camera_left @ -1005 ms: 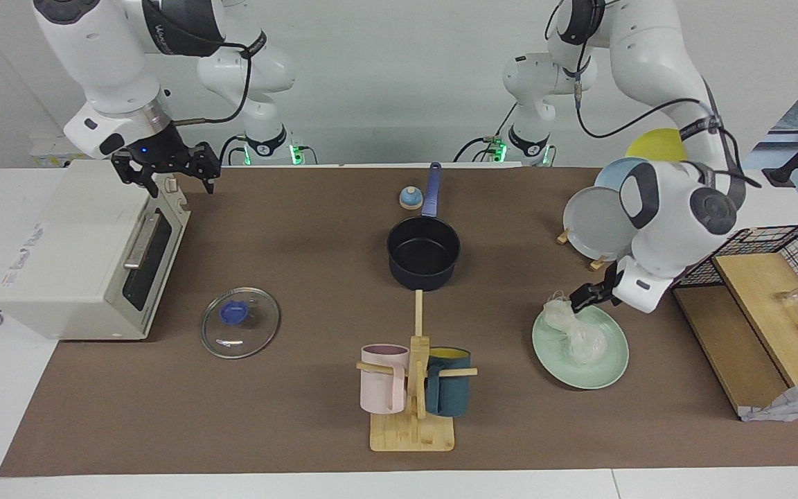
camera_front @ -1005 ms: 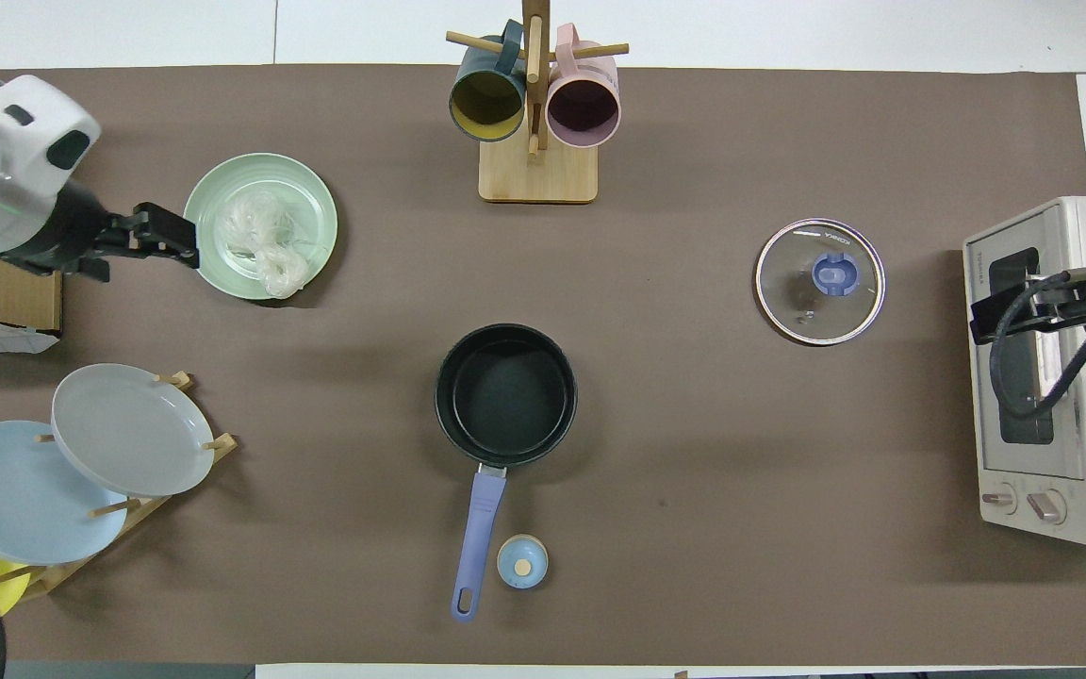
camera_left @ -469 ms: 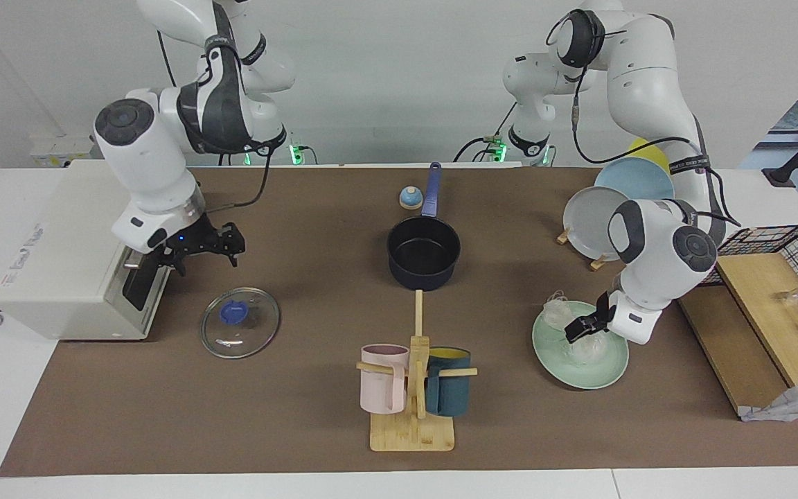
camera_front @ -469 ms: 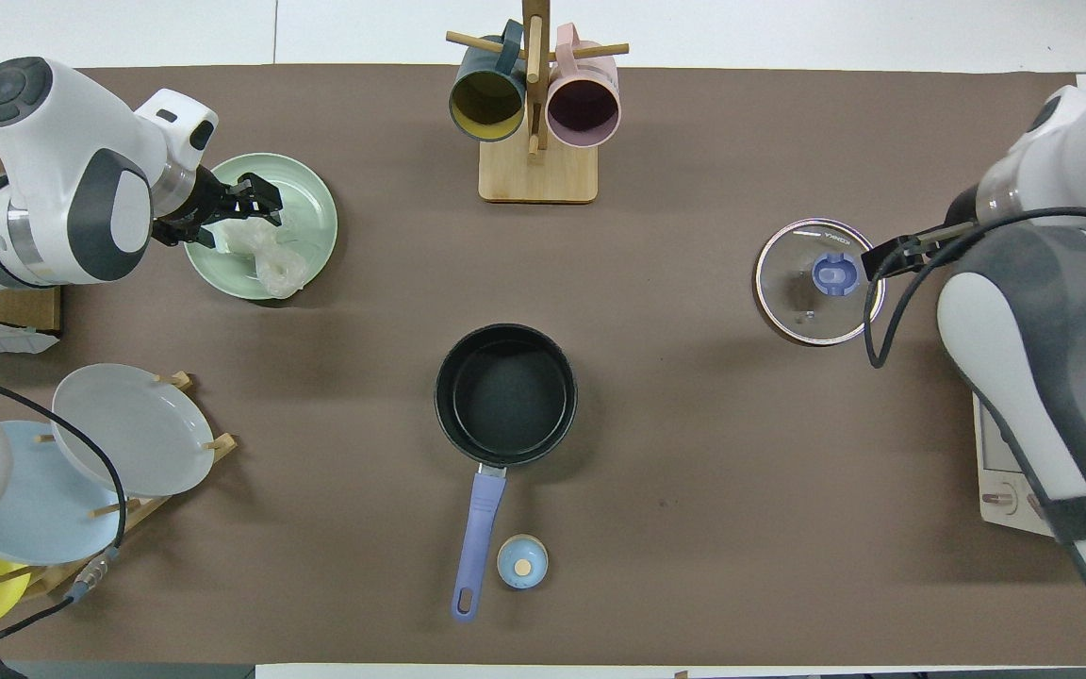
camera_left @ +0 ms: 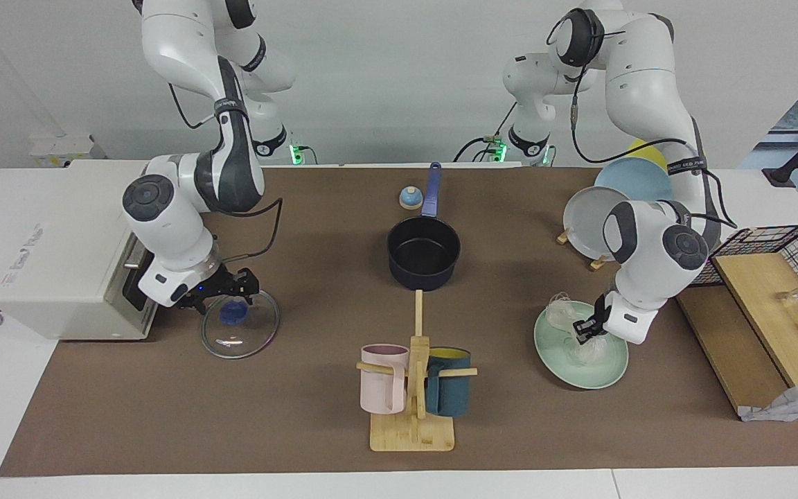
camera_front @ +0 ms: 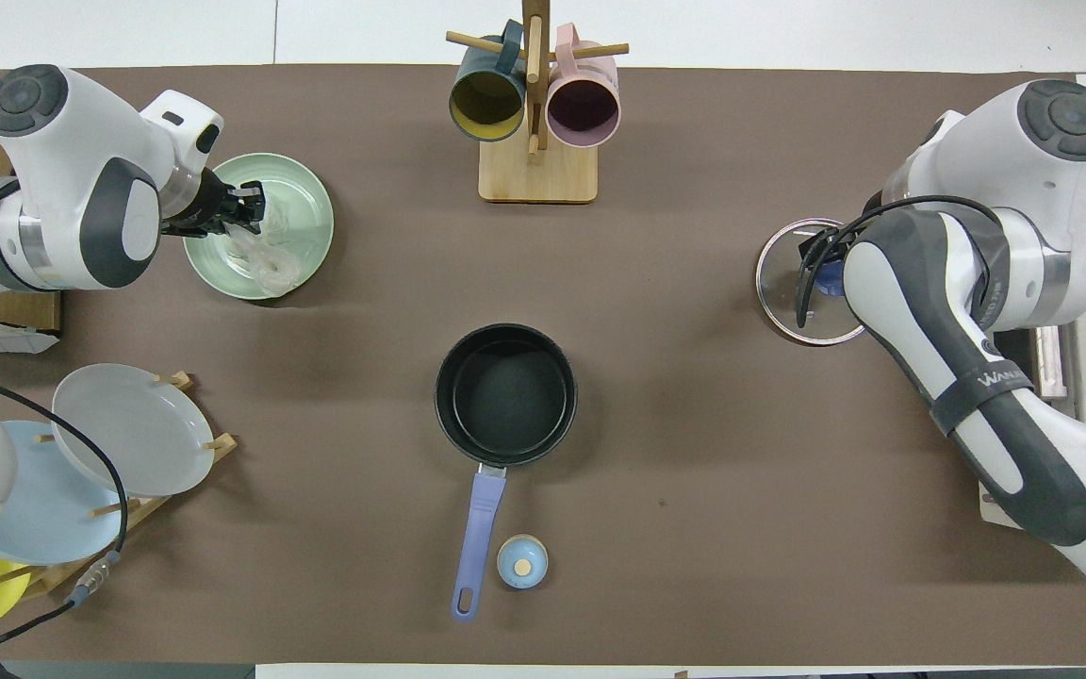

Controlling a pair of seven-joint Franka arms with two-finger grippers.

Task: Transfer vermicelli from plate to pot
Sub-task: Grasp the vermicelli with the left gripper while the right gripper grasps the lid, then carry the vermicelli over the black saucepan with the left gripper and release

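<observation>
The right gripper (camera_left: 233, 291) hangs with jaws spread over the glass lid (camera_left: 240, 323), at the right arm's end of the table. The pot (camera_left: 424, 253), mid-table, is empty: nothing moved yet. The left gripper (camera_left: 587, 328) is closing on the vermicelli (camera_left: 574, 337), which lies on the plate (camera_left: 610, 371), farther out than the pot.

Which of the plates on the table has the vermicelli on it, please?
The mint-green plate lying flat on the table carries the vermicelli; the grey plate and light blue plate stand in the wooden rack.
</observation>
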